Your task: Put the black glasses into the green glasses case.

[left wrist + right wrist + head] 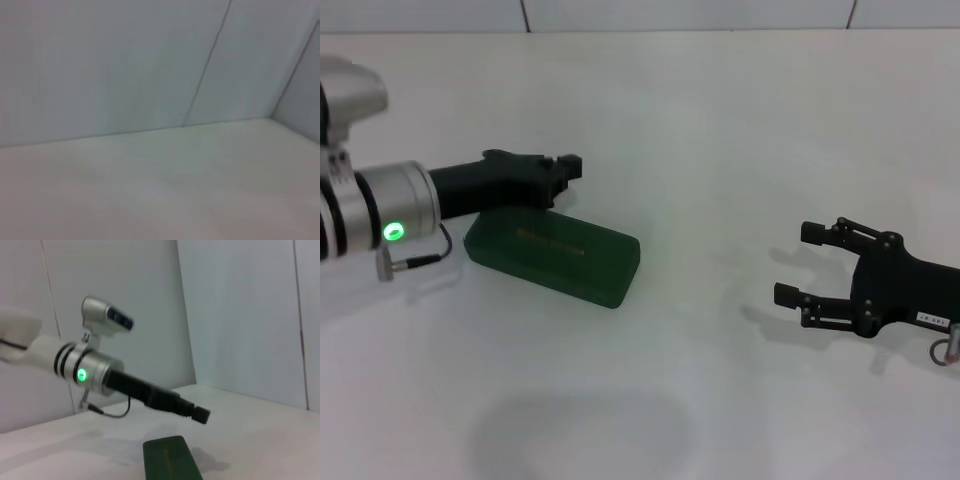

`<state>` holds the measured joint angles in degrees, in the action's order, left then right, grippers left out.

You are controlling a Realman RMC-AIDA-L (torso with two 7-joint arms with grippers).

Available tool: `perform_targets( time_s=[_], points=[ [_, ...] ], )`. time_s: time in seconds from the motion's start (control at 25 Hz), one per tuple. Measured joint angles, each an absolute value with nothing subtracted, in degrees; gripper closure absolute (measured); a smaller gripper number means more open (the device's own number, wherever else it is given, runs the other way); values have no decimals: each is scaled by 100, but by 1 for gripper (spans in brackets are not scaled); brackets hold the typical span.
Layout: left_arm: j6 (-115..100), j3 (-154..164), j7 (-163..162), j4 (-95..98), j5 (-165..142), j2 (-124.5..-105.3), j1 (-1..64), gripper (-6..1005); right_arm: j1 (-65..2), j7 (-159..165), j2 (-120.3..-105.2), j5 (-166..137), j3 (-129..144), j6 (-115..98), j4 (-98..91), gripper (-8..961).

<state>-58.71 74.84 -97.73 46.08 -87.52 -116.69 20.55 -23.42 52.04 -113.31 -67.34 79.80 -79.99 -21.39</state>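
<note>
- Green glasses case (553,254): dark green, rectangular with rounded corners, lid shut, faint gold lettering on top. Lies flat on the white bench (720,180), left of centre in the head view, long side running diagonally. Its end also shows in the right wrist view (171,458), low in the frame.
- Black glasses: not seen in any view; whether they are inside the shut case cannot be told.
- Left claw (568,167): black, at the end of a silver arm with a lit green ring. Raised above the far left edge of the case, pointing toward the middle of the bench. The right wrist view (200,414) shows it up in the air, clear of the case below. Fingers appear drawn together with nothing between them.
- Right claw (798,263): black, low over the bench at the right side, well apart from the case. Fingers spread wide, holding nothing.
- Left wrist view: shows only bare bench surface and pale wall panels (150,65).
</note>
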Motion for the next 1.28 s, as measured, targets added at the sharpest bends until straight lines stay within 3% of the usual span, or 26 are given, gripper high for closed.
perform_targets(
  time_s=[0.24, 0.44, 0.72, 1.12, 1.28],
  points=[
    [-6387, 7321, -11560, 4807, -9763, -11288, 2559, 849, -2368, 5241, -11311, -6759, 7980, -8042, -2144, 80],
    [-6742, 6821, -11512, 4812, -9850, -11290, 2606, 847, -2376, 5302, -11280, -6753, 7980, -8064, -2145, 80],
    [-7872, 5850, -10262, 4954, -9798, -11392, 2378, 564, -2467, 5562, -11126, -6759, 7981, -8179, -2181, 81],
    [-9755, 5123, -8545, 5094, -9845, -11410, 1693, 171, -2641, 5956, -10602, -7119, 7986, -9163, -2341, 81],
    [-10015, 5120, -8407, 5189, -9951, -11368, 1276, 151, -2626, 5963, -10571, -7352, 7979, -9246, -2441, 82]
  ],
)
